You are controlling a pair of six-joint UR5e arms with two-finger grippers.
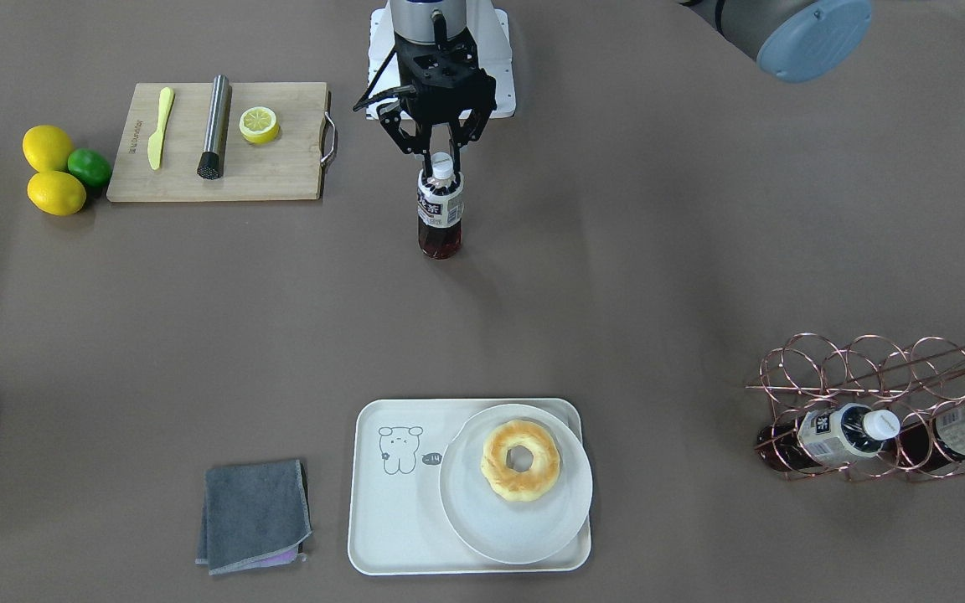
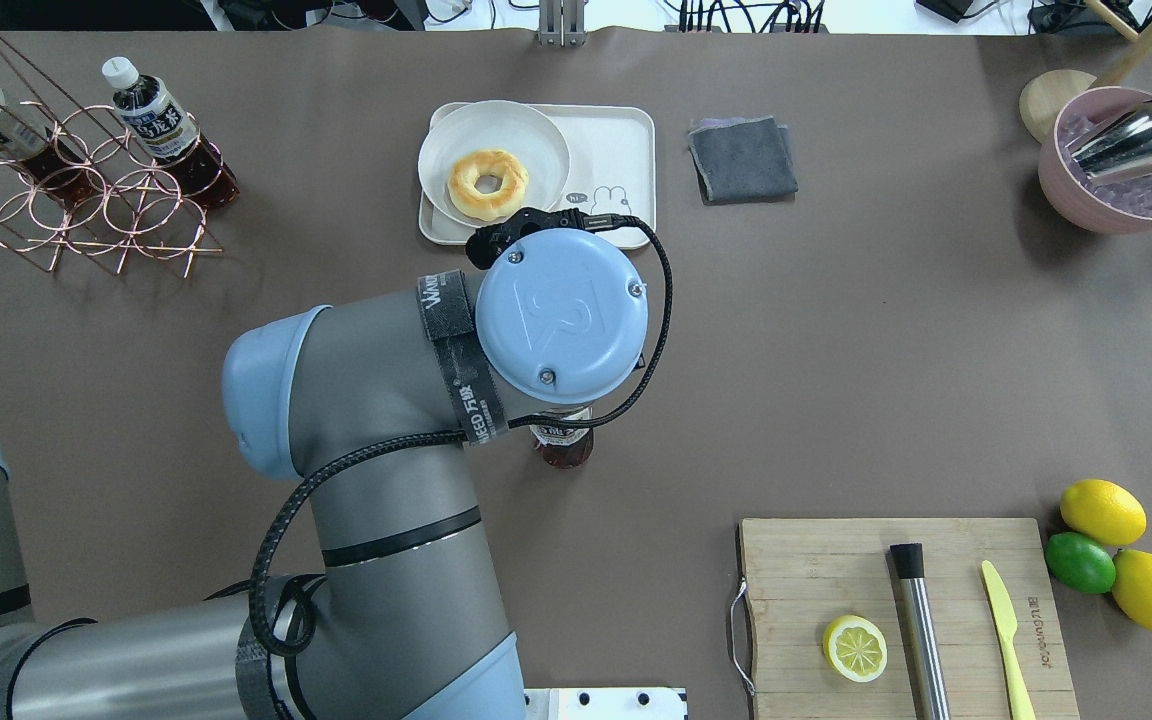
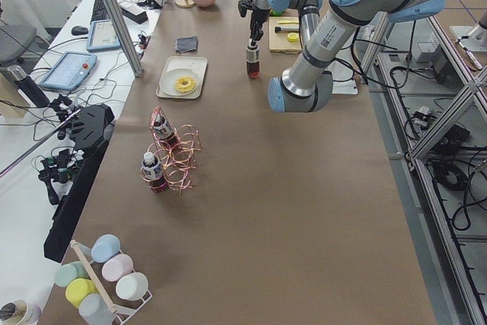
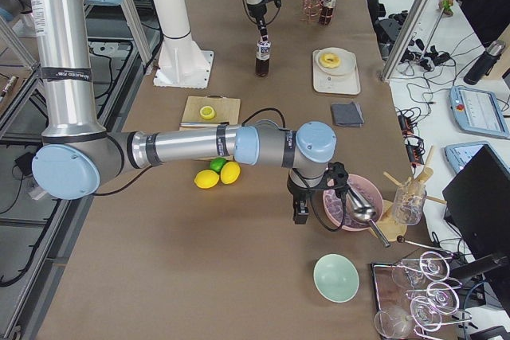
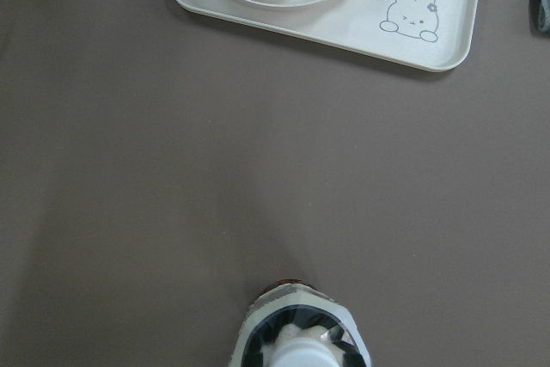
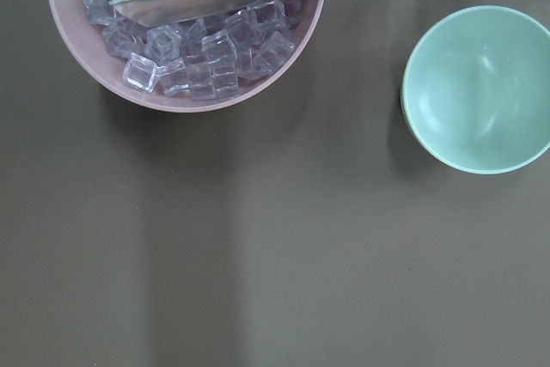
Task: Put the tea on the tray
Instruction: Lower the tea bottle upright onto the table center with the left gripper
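The tea, a small bottle of red-brown liquid with a white cap, stands upright mid-table near the robot's base. My left gripper comes straight down on it, fingers shut on the cap and neck. Whether its base touches the table I cannot tell. Its cap shows at the bottom of the left wrist view. The cream tray lies well ahead of it, across bare table, and carries a white plate with a doughnut. My right gripper hangs beside the pink ice bowl; it is empty, but whether open or shut I cannot tell.
A copper wire rack holds two more bottles. The cutting board carries a half lemon, knife and steel tool, with lemons and a lime beside it. A grey cloth lies by the tray. An ice bowl and green bowl sit below the right wrist.
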